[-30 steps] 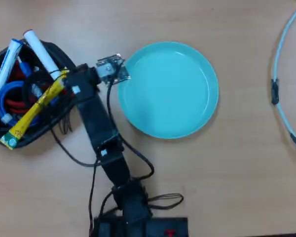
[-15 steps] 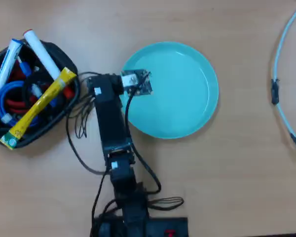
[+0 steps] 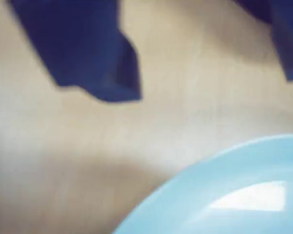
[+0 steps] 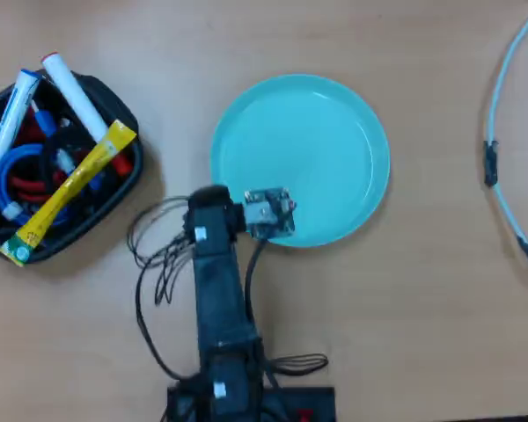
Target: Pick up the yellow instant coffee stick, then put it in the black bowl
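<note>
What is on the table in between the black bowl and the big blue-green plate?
In the overhead view, only bare wooden table lies between the black bowl and the turquoise plate; lower down, the arm's loose black cables curl there.

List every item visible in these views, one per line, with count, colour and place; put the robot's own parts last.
Yellow instant coffee stick: one, yellow with a green end, lying diagonally across the black bowl, overhead view.
Black bowl: one, black, far left of the table.
White markers: two, white, leaning in the bowl's upper part.
Coiled cables: blue, red and black, inside the bowl; count unclear.
Turquoise plate: one, centre of the table, bare.
Pale cable: one, curving along the right edge.
Table: one, light wood.
Arm: one, black, reaching up from the bottom edge.
Gripper: dark jaws apart, nothing between them, above the table beside the plate's rim.
</note>
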Robot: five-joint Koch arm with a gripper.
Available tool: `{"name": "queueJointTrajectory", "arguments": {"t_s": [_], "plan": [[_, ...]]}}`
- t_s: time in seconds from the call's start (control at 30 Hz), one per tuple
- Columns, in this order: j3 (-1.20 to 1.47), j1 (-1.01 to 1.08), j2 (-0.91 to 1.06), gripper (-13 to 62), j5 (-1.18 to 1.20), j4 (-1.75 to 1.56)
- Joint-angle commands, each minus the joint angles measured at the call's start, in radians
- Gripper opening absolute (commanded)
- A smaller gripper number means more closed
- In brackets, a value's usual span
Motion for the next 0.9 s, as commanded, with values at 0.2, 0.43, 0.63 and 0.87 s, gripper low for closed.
{"name": "queueJointTrajectory", "arguments": {"t_s": [0.2, 0.43, 0.63, 0.87], "plan": [[0.41, 0.034, 0.385, 30.5, 0.049, -0.449], [0.716, 0.06, 0.512, 30.5, 0.115, -0.634], [0.916, 0.067, 0.535, 30.6, 0.118, -0.856], [1.149, 0.069, 0.534, 30.8, 0.118, -1.111]]}}
